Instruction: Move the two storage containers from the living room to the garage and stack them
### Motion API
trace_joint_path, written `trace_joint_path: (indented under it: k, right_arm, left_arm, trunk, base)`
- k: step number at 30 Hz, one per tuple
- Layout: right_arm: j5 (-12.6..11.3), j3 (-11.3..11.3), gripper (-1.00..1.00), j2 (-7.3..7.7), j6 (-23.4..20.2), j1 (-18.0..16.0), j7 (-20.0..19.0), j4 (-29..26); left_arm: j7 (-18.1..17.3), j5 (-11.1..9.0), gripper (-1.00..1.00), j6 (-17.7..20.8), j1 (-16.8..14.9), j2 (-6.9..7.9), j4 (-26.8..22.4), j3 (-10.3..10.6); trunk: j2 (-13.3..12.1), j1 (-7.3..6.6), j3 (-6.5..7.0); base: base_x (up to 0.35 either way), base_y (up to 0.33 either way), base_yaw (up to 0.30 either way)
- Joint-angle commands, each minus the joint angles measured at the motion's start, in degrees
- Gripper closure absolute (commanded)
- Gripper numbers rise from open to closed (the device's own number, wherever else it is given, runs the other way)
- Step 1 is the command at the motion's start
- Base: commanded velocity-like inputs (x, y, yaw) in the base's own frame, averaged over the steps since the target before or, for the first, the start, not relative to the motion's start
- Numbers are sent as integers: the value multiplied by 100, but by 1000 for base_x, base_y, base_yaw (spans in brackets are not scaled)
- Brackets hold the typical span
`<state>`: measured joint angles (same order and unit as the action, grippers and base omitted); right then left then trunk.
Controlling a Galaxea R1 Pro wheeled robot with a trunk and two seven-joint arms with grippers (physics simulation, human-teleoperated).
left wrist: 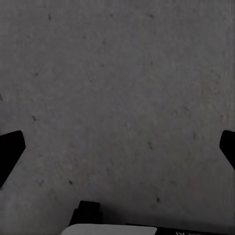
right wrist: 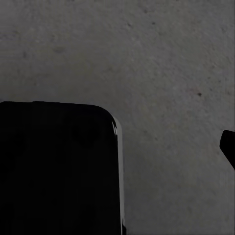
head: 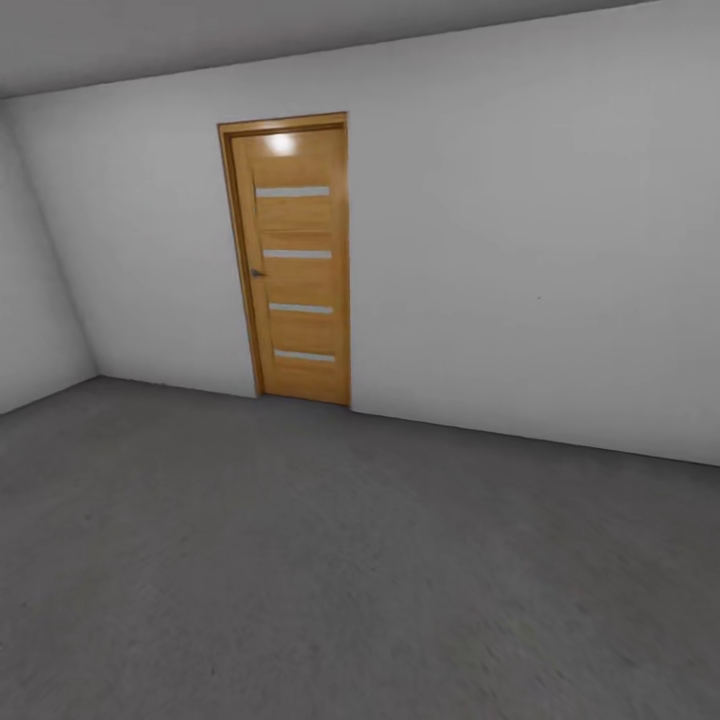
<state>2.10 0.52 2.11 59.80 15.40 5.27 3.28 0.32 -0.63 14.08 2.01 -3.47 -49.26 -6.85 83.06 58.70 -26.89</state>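
The two storage containers are out of view, and so is the living room. I am in the garage, facing a white-grey wall point(head: 520, 260) above the dark grey concrete floor point(head: 330, 560). My left gripper point(left wrist: 117, 152) hangs open over the bare floor point(left wrist: 117, 88), its dark fingertips point(left wrist: 10, 152) far apart with nothing between them. My right gripper point(right wrist: 117, 147) also looks down at the floor point(right wrist: 166, 58). One of its fingertips point(right wrist: 229, 144) sits at the frame edge, and nothing is held.
A wooden slatted door point(head: 295, 265) stands shut in the wall ahead, left of centre. A side wall point(head: 30, 300) meets it at the far left corner. A large black rounded body point(right wrist: 56, 169) covers part of the right wrist view.
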Motion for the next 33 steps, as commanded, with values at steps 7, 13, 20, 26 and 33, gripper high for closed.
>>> trace_joint_path:
  k: [7, 13, 20, 26, 33]
  right_arm:
    - [29, 1, -100, 0, 20, -2, 35, 6]
    - [27, 2, -100, 0, 20, -2, 35, 6]
    - [27, 1, -100, 0, 20, -2, 35, 6]
    - [27, 1, -100, 0, 20, -2, 35, 6]
    - [27, 1, -100, 0, 20, -2, 35, 6]
  left_arm:
    - [3, -7, -100, 33, 2, -4, -13, -9]
    - [3, -7, -100, 33, 1, -4, -13, -9]
    - [3, -7, -100, 33, 3, -4, -13, -9]
    - [3, -5, -100, 33, 3, -4, -13, -9]
    - [3, -3, -100, 33, 1, -1, -13, -9]
  trunk:
    - [2, 2, -3]
    - [2, 2, -3]
    - [2, 2, -3]
    - [2, 2, -3]
    - [2, 2, -3]
  base:
    - [185, 286, 0]
    - [187, 286, 0]
    - [203, 283, 0]
    - [220, 271, 0]
    - [240, 256, 0]
